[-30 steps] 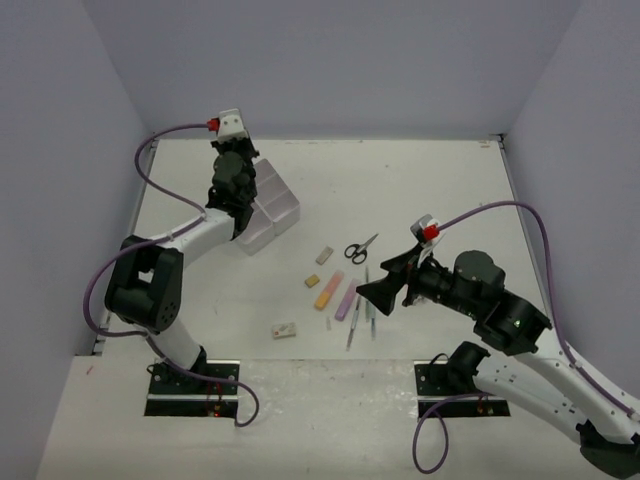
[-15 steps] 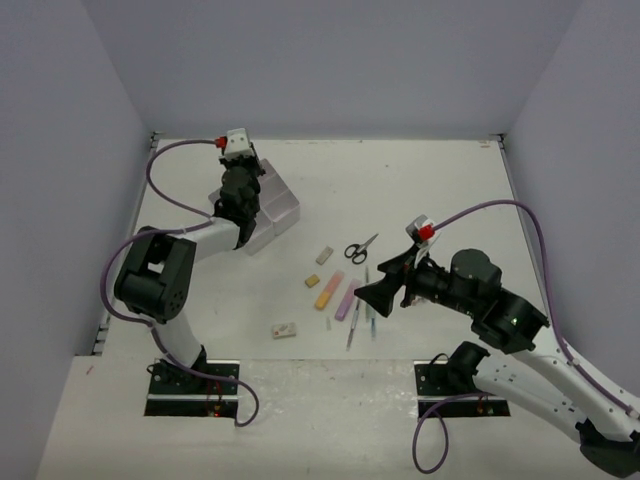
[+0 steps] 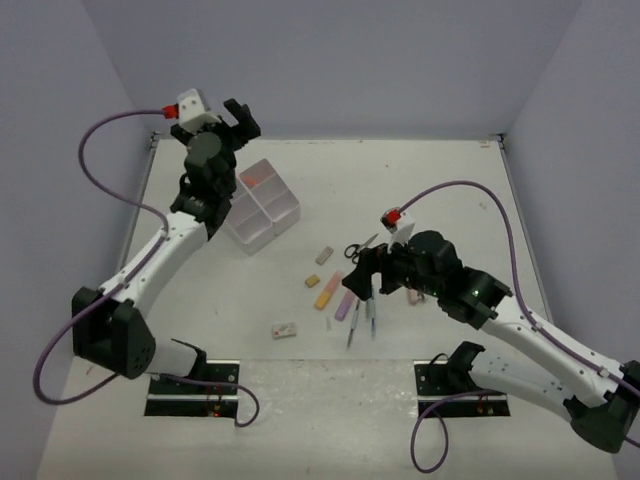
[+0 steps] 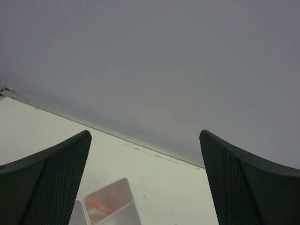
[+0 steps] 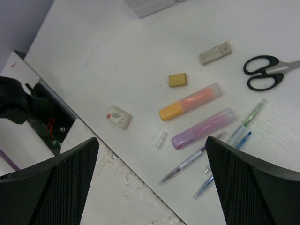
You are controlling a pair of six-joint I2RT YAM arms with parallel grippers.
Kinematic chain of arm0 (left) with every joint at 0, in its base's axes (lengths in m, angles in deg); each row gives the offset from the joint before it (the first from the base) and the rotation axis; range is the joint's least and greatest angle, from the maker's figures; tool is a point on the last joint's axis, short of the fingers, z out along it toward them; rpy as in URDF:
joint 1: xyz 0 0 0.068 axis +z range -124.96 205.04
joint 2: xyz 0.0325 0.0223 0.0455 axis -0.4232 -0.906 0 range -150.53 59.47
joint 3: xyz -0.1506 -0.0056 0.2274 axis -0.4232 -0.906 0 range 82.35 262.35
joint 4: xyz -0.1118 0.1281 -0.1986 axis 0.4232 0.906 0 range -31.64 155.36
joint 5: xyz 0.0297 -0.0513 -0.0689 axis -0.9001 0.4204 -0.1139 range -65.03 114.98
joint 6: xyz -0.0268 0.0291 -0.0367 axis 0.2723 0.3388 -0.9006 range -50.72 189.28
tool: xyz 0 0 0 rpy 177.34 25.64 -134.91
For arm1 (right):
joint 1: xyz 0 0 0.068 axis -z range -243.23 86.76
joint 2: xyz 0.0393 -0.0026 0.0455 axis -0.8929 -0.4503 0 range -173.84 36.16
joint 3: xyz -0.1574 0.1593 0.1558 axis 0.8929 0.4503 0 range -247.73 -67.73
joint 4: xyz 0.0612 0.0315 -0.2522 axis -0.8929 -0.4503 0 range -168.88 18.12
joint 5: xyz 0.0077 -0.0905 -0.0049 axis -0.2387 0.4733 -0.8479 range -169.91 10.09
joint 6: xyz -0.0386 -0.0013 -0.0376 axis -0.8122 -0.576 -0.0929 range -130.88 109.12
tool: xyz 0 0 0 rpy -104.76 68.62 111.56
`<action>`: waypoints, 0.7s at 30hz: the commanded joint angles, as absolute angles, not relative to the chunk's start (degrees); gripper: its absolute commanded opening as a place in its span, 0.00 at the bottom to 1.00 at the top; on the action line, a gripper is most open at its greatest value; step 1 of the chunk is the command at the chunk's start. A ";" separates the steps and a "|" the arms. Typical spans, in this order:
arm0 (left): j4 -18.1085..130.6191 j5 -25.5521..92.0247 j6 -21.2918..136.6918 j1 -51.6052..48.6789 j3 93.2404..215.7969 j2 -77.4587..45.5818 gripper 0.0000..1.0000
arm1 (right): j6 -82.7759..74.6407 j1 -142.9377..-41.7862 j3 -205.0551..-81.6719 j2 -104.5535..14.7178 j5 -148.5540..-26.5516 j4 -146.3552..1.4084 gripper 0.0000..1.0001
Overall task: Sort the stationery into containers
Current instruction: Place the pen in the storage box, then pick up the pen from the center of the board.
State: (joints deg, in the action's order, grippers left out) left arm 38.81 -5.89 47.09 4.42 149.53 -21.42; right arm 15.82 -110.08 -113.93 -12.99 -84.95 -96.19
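L arm reaches up at far-left of desk point(image 3: 430, 180). L gripper point(image 3: 230, 118) is held above the containers point(image 3: 285, 212) and faces the back wall, fingers point(image 4: 51, 187) spread wide w/ nothing btwn them. Containers are a 2x2 block of translucent bins at far-left of desk; one bin holds a thin red-orange item point(image 4: 99, 206). R gripper point(image 3: 362, 282) hangs over the loose stationery mid-desk, fingers apart, empty, clear of everything. Under it, per R wrist view: black-handled scissors point(image 5: 262, 75) on far side. Long beige eraser point(image 5: 215, 52) and small tan eraser point(image 5: 177, 79) sit to one side of scissors. Orange highlighter point(image 5: 190, 101) and pink-purple highlighter point(image 5: 204, 127) lie parallel, just beside each other. Thin pens point(image 5: 239, 132) are bunched by the purple one. Tiny clear piece point(image 5: 161, 139) is near its end. White labelled eraser point(image 5: 118, 116) sits alone toward the near edge. All these lie loose on desk, well apart from the bins.
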 commanded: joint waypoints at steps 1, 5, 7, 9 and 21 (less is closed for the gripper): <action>67.99 -0.63 31.64 4.62 150.15 -4.93 1.00 | 22.76 -109.91 -120.96 -23.93 -69.19 -104.59 0.89; 86.98 -0.18 30.23 3.96 148.62 2.20 1.00 | 25.07 -109.52 -122.22 -30.08 -65.19 -109.62 0.71; 91.07 1.96 31.85 3.94 146.04 6.39 1.00 | 25.94 -109.21 -121.64 -32.08 -64.99 -110.28 0.49; 94.44 3.25 33.82 3.94 144.94 8.44 1.00 | 27.65 -109.04 -120.52 -33.01 -64.35 -110.21 0.41; 97.30 3.84 40.60 3.86 131.13 13.84 1.00 | 32.65 -108.67 -115.52 -38.78 -67.76 -108.37 0.39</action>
